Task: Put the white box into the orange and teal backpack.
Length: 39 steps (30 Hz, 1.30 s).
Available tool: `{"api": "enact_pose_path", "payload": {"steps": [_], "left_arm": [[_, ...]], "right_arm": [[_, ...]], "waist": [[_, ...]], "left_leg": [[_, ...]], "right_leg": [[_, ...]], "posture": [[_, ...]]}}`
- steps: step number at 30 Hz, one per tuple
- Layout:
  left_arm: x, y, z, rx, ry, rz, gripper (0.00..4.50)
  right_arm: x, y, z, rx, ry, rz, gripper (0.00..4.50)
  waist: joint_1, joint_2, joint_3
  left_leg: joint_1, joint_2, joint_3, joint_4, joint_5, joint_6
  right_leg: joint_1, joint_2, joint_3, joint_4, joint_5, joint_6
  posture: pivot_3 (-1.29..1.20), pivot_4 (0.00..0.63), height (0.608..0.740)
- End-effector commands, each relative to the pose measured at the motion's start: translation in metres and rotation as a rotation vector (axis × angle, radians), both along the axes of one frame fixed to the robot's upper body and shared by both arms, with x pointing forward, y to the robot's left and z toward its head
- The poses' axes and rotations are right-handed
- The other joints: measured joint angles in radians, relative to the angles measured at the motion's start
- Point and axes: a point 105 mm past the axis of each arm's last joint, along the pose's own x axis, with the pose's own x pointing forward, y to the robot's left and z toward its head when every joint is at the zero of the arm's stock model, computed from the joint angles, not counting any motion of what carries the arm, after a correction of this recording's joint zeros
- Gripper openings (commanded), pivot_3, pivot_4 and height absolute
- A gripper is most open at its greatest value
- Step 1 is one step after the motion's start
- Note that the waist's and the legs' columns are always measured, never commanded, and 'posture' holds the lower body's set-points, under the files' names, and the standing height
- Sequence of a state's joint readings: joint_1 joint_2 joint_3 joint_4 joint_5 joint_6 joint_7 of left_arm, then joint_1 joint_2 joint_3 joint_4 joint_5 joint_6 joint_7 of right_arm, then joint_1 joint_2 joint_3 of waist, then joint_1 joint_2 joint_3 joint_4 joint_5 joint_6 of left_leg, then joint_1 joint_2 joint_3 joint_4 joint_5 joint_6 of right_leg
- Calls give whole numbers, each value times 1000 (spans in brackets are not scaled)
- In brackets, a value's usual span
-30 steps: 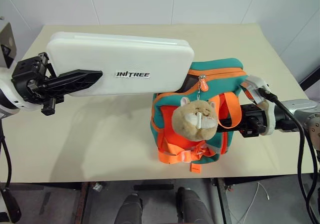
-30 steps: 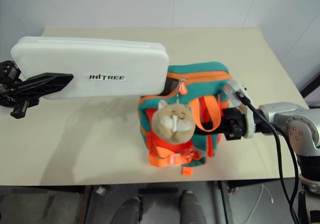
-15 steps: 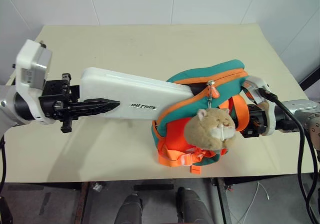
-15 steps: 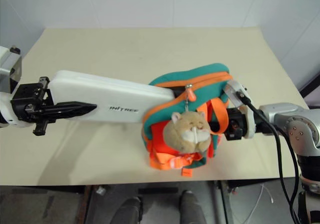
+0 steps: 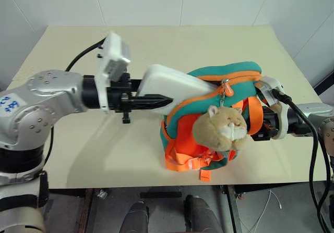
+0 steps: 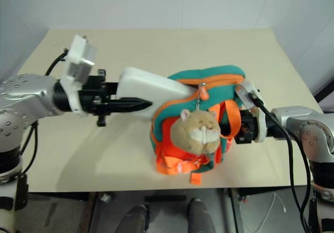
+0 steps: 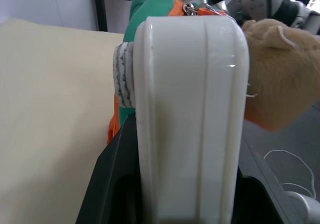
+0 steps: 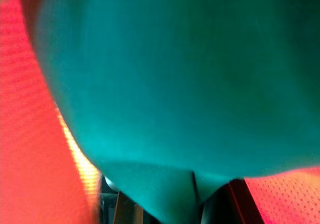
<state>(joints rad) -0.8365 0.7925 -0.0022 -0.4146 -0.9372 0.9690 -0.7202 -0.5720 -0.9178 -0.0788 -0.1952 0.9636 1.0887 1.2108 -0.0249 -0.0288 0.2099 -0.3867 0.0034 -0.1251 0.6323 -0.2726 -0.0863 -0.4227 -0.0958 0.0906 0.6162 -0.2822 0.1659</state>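
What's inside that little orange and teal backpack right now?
The far end of the white box has gone in through the backpack's open zipper; its near end sticks out, clamped by the left gripper. Whatever else is inside is hidden by fabric.

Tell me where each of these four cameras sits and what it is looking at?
Left eye view: on the head, looking down at the table; both arms show, the left tool pushing the white box into the orange and teal backpack.
Right eye view: beside it, same scene.
Left wrist view: looks along the box toward the backpack and plush charm; black fingers show.
Right wrist view: pressed against backpack fabric.
Shared: box and backpack in three views.
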Motion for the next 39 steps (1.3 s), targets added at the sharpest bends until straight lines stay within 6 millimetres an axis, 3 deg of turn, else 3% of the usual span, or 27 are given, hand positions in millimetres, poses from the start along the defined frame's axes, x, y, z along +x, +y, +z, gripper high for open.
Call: {"api": "enact_pose_path", "payload": {"steps": [1,10,17,21,30,36,39], "left_arm": [[-8,-24,-13,64,-1,-92,1309],[-2,-36,-36,130,6,-131,1309],[-2,-40,-28,62,50,-162,3386],[-8,-16,-10,42,51,-181,4493],[-17,32,26,-42,23,-179,4493],[-16,55,25,-25,19,-118,4493],[-17,61,20,-21,36,-113,3872]], "right_arm": [[-2,8,-5,-10,4,15,98],[-2,8,-6,-6,-4,3,98],[-4,7,-7,-2,-2,-5,98],[-4,6,-8,-2,0,-12,98],[-2,6,-10,3,1,-11,98],[-1,6,-11,2,1,-10,98],[-1,6,-11,0,1,-10,98]], "waist": [[0,0,0],[1,0,0],[-1,0,0],[-10,0,0],[-4,0,0],[-7,0,0],[-5,0,0]], "left_leg": [[0,0,0,0,0,0],[1,0,0,0,0,0],[1,0,-1,0,0,1],[2,0,0,-1,0,1],[2,0,0,0,0,1],[2,0,0,-1,0,1],[2,0,0,-1,0,1]], "right_leg": [[0,0,0,0,0,0],[1,0,0,-1,0,0],[5,0,0,-6,2,2],[4,0,0,-6,2,2],[4,0,0,-6,2,2],[4,0,0,-7,2,2],[4,0,0,-7,2,2]], "posture": [[0,150,740],[0,150,740],[0,150,740],[0,150,740],[0,150,740],[0,150,740],[0,150,740]]}}
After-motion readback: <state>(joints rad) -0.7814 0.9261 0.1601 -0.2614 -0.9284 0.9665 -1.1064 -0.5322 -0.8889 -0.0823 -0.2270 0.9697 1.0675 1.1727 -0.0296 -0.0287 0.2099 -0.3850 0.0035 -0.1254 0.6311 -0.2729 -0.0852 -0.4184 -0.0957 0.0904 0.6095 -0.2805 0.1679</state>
